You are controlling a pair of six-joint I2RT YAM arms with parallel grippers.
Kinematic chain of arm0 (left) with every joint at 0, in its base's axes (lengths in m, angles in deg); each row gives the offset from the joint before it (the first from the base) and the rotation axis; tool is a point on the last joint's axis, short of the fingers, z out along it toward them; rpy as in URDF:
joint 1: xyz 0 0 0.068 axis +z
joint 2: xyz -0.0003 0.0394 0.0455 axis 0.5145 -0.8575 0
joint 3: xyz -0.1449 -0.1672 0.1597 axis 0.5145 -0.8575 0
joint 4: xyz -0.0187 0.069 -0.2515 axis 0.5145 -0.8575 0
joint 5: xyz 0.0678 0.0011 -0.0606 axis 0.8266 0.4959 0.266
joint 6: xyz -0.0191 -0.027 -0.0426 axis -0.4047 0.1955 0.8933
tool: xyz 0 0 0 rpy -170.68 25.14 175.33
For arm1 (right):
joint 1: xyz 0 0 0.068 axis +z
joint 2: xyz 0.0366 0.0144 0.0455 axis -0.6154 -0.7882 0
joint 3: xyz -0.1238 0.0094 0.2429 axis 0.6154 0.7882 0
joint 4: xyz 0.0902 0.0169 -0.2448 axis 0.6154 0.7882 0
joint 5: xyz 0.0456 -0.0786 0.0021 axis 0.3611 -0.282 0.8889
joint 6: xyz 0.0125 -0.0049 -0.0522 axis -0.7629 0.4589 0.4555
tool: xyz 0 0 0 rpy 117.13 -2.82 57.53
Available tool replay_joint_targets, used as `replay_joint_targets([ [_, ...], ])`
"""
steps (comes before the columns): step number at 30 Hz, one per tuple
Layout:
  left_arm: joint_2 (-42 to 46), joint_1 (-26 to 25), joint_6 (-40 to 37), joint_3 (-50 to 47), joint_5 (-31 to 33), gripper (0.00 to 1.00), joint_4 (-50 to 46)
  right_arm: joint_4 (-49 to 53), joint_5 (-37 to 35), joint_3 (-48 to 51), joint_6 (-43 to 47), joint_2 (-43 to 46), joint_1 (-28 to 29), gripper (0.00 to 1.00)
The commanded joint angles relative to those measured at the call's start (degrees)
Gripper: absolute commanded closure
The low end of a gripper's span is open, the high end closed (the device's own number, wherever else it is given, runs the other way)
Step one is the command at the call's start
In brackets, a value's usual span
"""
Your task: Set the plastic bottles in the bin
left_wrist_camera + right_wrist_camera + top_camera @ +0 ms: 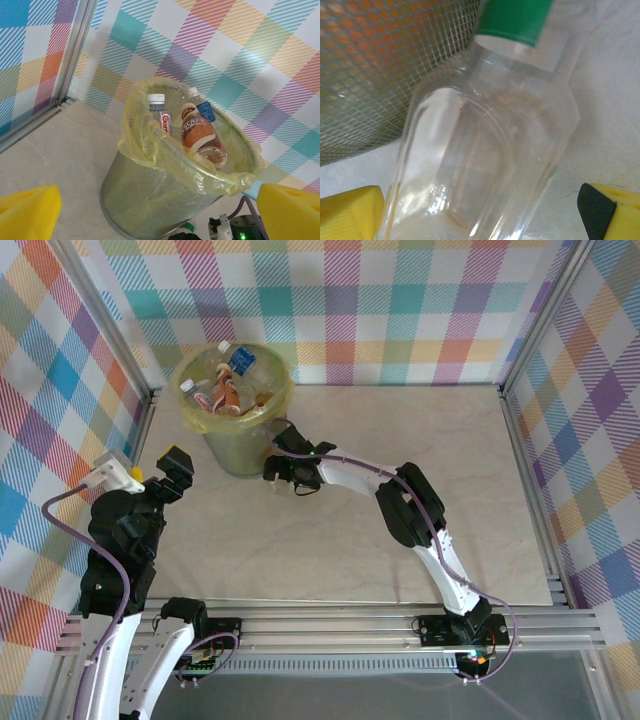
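Right gripper (283,470), open, straddles a clear bottle (485,140) beside the bin (235,445) (left gripper (172,465) open too). Next, probably: close, lift.

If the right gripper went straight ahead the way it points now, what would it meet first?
The clear plastic bottle with the green top, close ahead between the open fingers of the right gripper, beside the green mesh bin.

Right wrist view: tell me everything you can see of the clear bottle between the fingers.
The clear bottle is see-through plastic, looks empty and uncrushed, with a green band near its neck. It seems to lie on the pale table right beside the mesh bin, between the open yellow fingers; whether they touch it is unclear.
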Motion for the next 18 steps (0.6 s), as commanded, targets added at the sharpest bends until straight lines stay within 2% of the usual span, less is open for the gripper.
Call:
replay_joint_targets([
  [1, 0.64, 0.52, 0.68, -0.59, -0.10, 0.00, 1.27, 1.32, -0.75, -0.35, -0.76, 0.14, -0.53, 0.01],
  [9, 0.14, 0.50, 0.72, -0.32, -0.31, 0.00, 1.63, 0.81, -0.15, 3.67, 2.07, 2.11, -2.98, 0.09],
  [18, -1.73, 0.44, 0.75, 0.67, -2.22, 0.00, 1.85, 3.39, -1.02, 5.74, 8.64, 3.26, -3.77, 0.34],
])
